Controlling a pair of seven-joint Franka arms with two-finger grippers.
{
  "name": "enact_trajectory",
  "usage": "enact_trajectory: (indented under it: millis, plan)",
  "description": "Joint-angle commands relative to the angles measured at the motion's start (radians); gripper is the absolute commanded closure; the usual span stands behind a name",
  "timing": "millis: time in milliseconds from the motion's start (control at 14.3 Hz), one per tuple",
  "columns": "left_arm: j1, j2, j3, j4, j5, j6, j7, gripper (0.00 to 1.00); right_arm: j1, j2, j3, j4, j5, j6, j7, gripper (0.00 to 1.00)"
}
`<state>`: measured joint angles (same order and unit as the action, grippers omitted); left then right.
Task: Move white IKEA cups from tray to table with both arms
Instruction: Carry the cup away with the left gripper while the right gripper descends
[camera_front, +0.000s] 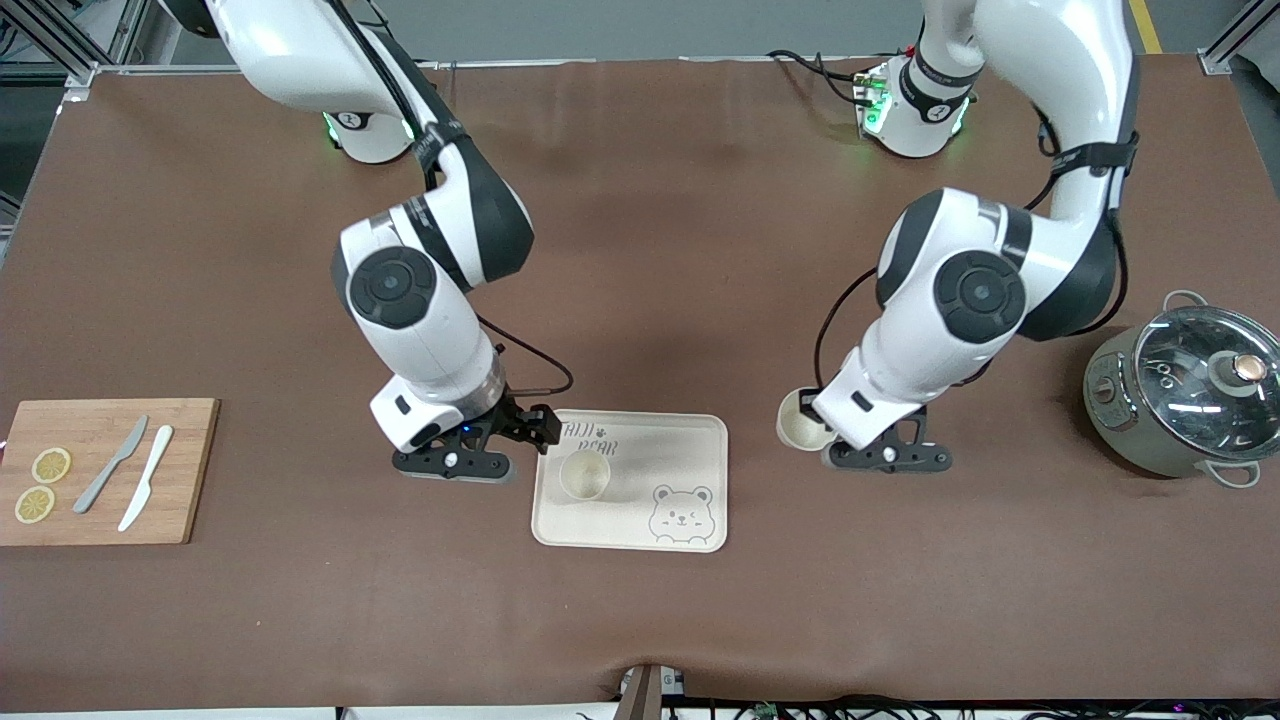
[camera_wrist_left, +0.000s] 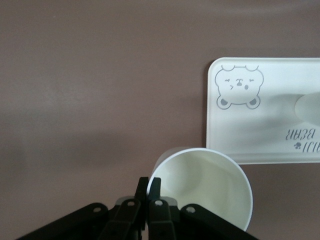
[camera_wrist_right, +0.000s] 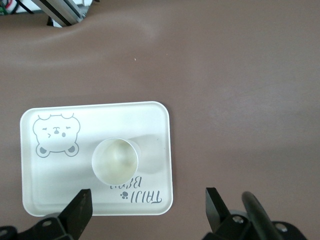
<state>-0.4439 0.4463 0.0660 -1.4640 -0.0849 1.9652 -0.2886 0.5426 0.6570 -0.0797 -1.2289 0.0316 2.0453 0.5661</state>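
A: Where are the two cups?

B: One cup (camera_front: 585, 473) stands upright on the tray (camera_front: 690, 440), near the printed lettering, with the bear print at the tray's corner nearer the front camera. The other cup (camera_front: 803, 420) is in the left hand (camera_front: 822, 428), off the tray toward the left arm's end of the tabletop (camera_front: 640, 250).

A: How is that hand gripping it?

B: Its fingers (camera_wrist_left: 156, 187) are clenched on the cup's rim (camera_wrist_left: 200, 150), one inside the wall and one outside.

A: And the right hand (camera_front: 530, 428)?

B: It hangs released, fingers (camera_wrist_right: 215, 205) spread wide, over the tray's edge toward the right arm's end, holding nothing.

A: Anything else?

B: A cutting board (camera_front: 190, 470) with two knives (camera_front: 130, 478) and lemon slices (camera_front: 42, 484), and a lidded cooker (camera_front: 1185, 400).
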Motion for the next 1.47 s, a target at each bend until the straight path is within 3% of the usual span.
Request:
enact_trajectory:
  millis: [0, 210, 561, 841, 981, 1401]
  plan:
    - [0.043, -0.156, -0.012, -0.215, -0.024, 0.064, 0.066, 1.0, 0.025, 0.052, -0.009, 0.049, -0.019, 0.01, 0.012, 0.0]
    - [0.071, -0.243, -0.012, -0.335, -0.023, 0.081, 0.118, 1.0, 0.039, 0.093, -0.009, 0.086, -0.019, 0.016, 0.018, 0.0]
    - [0.105, -0.382, -0.011, -0.616, -0.022, 0.291, 0.204, 1.0, 0.042, 0.185, -0.012, 0.187, -0.019, 0.018, 0.023, 0.0]
    - [0.126, -0.412, -0.009, -0.688, -0.012, 0.325, 0.206, 1.0, 0.039, 0.223, -0.015, 0.193, -0.032, 0.032, 0.017, 0.0]
    - [0.139, -0.435, -0.011, -0.766, -0.01, 0.406, 0.238, 1.0, 0.034, 0.234, -0.012, 0.19, -0.068, 0.036, 0.018, 0.0]
    - [0.191, -0.442, -0.011, -0.95, -0.01, 0.645, 0.351, 1.0, 0.017, 0.265, -0.012, 0.181, -0.068, 0.079, 0.017, 0.0]
